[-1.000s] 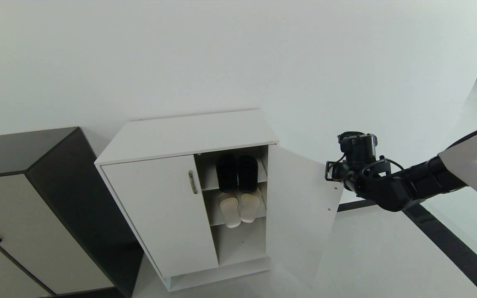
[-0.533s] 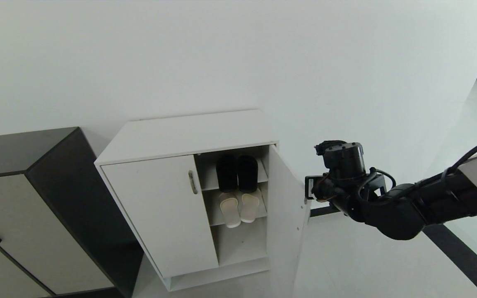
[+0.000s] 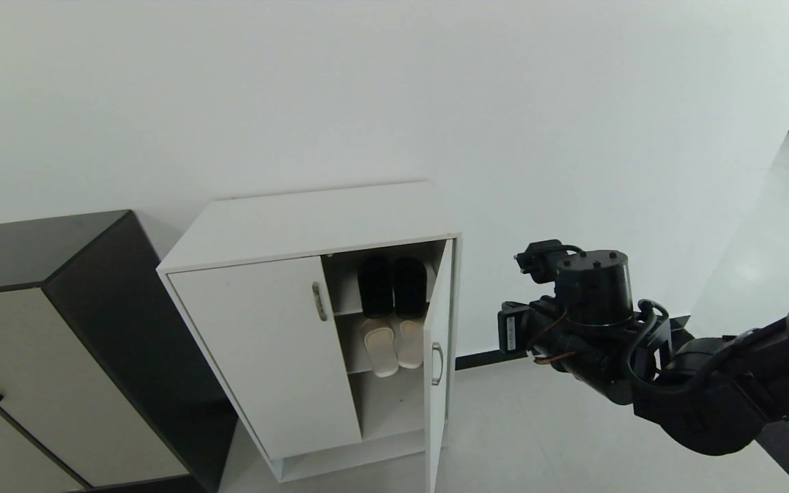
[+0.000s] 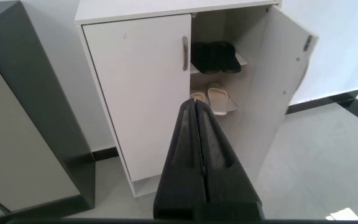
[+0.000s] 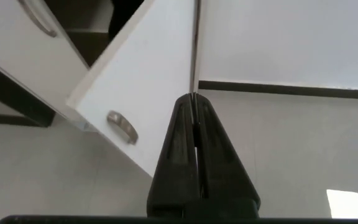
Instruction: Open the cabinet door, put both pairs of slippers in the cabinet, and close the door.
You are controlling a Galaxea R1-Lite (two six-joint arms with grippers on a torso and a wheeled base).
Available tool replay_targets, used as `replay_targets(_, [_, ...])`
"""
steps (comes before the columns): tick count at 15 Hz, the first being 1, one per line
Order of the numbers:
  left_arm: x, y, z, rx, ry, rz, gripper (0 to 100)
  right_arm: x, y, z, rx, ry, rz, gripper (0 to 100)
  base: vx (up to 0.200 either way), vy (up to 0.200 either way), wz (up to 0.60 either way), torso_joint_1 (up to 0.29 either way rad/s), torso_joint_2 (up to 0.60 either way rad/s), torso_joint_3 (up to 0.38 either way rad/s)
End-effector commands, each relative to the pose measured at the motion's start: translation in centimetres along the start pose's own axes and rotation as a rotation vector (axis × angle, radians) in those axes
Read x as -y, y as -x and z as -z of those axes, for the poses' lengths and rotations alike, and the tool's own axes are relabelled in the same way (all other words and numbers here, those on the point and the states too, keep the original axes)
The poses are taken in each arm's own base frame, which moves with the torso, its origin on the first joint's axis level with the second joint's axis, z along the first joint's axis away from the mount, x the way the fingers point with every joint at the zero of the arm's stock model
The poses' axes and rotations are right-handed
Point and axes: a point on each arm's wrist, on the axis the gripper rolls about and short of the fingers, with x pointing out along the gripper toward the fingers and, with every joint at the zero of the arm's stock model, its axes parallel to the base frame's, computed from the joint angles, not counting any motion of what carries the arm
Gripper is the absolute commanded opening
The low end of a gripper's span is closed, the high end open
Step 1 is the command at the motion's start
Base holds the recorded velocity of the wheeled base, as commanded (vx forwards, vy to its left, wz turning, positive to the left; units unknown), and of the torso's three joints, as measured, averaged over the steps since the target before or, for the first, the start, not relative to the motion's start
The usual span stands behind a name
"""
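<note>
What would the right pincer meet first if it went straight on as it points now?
Probably the outer face of the cabinet door, near its edge; the right pincer looks almost on it, though depth is unclear.

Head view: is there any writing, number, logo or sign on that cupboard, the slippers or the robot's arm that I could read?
No text can be read anywhere.
Small pale label on the right arm: too small to read.
White cabinet, its open door, black slippers and beige slippers: no print visible.
</note>
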Motion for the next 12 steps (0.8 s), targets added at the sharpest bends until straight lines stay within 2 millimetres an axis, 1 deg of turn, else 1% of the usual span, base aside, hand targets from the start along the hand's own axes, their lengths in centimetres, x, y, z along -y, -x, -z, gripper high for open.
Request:
replay_targets(1, [0.0, 0.0, 0.0, 0.000, 0.000, -0.001, 0, 0.0, 0.2, 0.1, -0.003, 0.002, -0.002, 0, 0.000, 0.000, 0.00, 0.000, 0.00, 0.000])
replay_targets(7, [0.0, 0.0, 0.0, 0.000, -0.001, 0.001, 0, -0.1, -0.2, 0.6, -0.021, 0.006, -0.017, 0, 0.000, 0.000, 0.00, 0.000, 0.00, 0.000])
replay_targets(12, [0.0, 0.0, 0.0, 0.000, -0.001, 0.001, 0, -0.3, -0.6, 1.2, -0.037, 0.011, -0.019, 0, 0.000, 0.000, 0.60, 0.001, 0.00, 0.001])
